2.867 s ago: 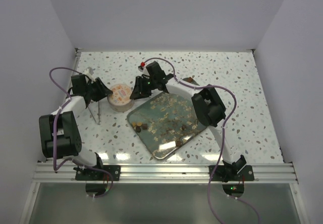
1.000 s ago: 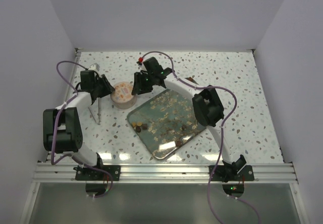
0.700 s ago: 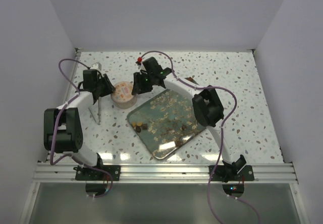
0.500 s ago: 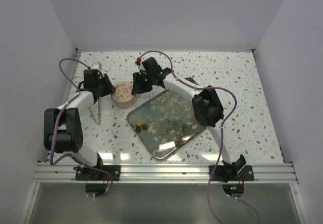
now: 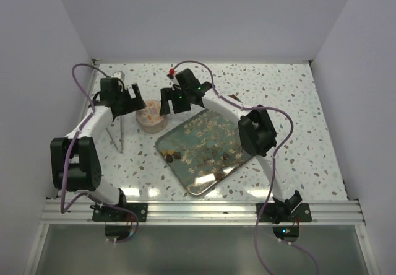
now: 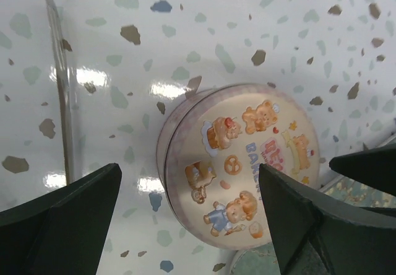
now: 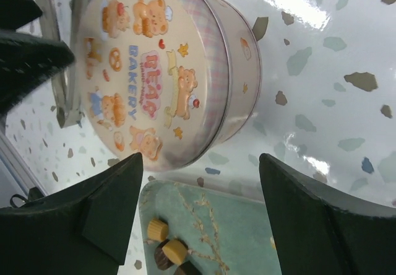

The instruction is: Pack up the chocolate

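"Where is the chocolate [image 5: 176,156]?"

"On the grey tray [image 5: 207,140]. It is small brown and tan bits."

"And the round tin [image 6: 247,163] with the bears?"

"It sits on the table [image 5: 297,101] with its lid on, just beside the tray."

"What about the grippers?"

"The left gripper [image 6: 189,176] and the right gripper [image 7: 201,163] are spread wide, one on each side of the tin. They hold nothing. The tweezers [image 6: 62,101] lie to the left."

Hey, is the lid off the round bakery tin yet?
No, in the left wrist view the bear-printed lid sits flat on the round tin, covering its top.
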Controlling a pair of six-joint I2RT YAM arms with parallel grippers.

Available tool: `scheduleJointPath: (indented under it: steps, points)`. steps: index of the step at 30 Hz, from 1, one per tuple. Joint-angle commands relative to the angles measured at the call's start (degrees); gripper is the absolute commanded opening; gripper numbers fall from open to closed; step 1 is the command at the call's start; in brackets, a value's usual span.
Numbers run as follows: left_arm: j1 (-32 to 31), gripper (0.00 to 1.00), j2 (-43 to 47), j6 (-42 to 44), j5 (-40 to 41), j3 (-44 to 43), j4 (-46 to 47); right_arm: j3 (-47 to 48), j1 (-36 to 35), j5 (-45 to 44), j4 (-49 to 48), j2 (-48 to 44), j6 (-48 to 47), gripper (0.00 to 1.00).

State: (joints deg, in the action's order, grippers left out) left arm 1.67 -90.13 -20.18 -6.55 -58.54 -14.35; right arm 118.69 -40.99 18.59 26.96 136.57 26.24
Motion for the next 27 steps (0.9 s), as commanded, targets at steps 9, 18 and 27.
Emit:
scheduleJointPath:
  steps: [9, 18, 27]
  points:
    - [8.07, 1.0, 11.2, 2.08, 1.54, -16.33, -4.37, -17.51, 11.27, -7.85, -3.76, -26.96, -2.68, 0.8]
    - [11.42, 1.0, 13.05, 2.78, -2.16, -18.54, -6.22, -40.8, 26.04, -15.33, -4.99, -46.11, -5.67, 0.81]
    - [11.51, 1.0, 14.98, 2.78, -1.02, -17.39, -6.13, -44.07, 33.96, -17.53, -0.77, -55.44, -10.42, 0.82]
